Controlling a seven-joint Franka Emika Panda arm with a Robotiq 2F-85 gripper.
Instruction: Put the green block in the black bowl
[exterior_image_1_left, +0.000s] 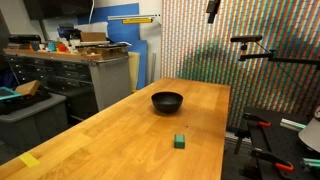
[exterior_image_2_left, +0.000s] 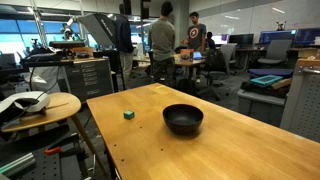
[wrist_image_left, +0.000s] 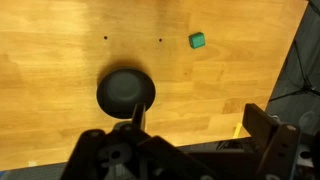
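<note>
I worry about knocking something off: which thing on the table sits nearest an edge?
The green block: a small cube close to the table's side edge; the black bowl sits nearer the middle.

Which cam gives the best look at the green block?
Wrist view: the green block is seen from above, unoccluded, clear against bare wood, well apart from the black bowl. Both exterior views show it whole too, but only as a small oblique speck on the table.
</note>
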